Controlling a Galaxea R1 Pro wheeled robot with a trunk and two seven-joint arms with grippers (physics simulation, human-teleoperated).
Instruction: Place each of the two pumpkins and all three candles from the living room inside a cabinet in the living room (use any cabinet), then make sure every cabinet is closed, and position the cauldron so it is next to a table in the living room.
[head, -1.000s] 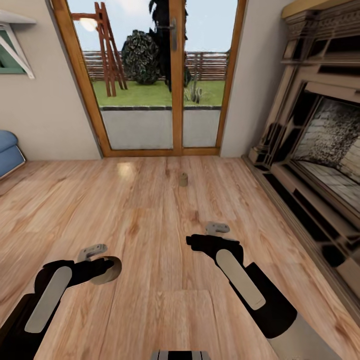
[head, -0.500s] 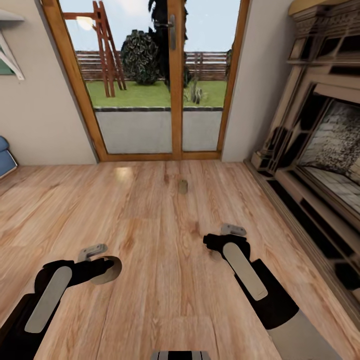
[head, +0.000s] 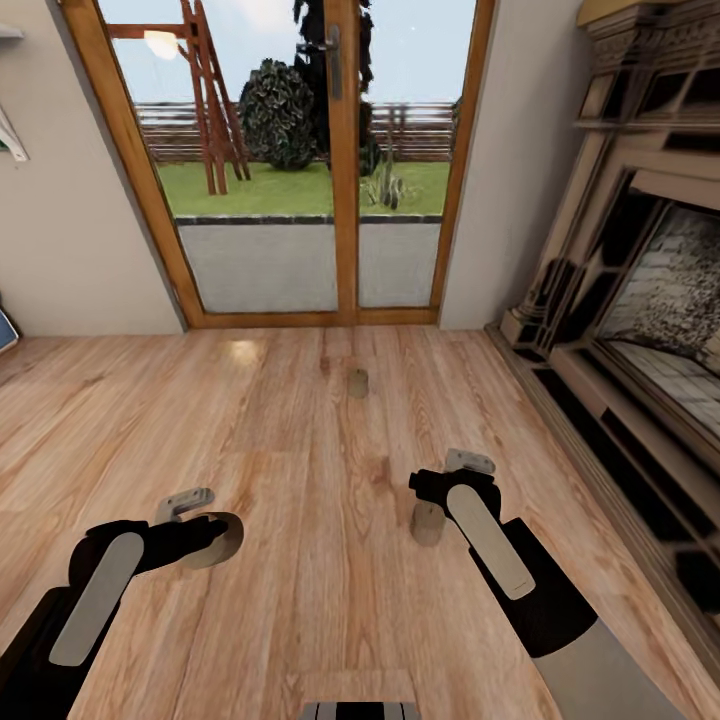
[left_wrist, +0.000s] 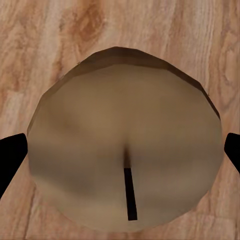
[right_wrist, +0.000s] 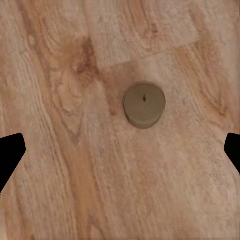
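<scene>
Hands first: the left hand (head: 195, 520), low in the left of the head view, grips a short stubby beige-tan candle (head: 213, 540) between its two dark fingers; in the left wrist view that candle's flat top and dark wick (left_wrist: 125, 150) sit close to the camera, with a black fingertip (left_wrist: 11, 157) at either edge. The right hand (head: 455, 475), right of centre in the head view, hangs empty above a second beige-tan candle (head: 428, 522) standing upright on the light wood plank floor (head: 300, 620). In the right wrist view this candle (right_wrist: 144, 104) lies well between the two black fingertips (right_wrist: 10, 152), which stand wide apart and touch nothing.

Farther out, near the middle of the head view, a third candle (head: 357, 383) stands on the floor before the wood-framed glass garden door (head: 340, 160). A brick fireplace with a pale carved surround (head: 640, 280) fills the right side.

Risks, as I judge them: the floor candle sits off the midline between the right fingers, so closing from here may tip or roll it rather than pinch it; a descent too steep could knock it over. The held candle could slip if the left arm swings during travel.

Count: three candles, two hands, one door, one fireplace.
</scene>
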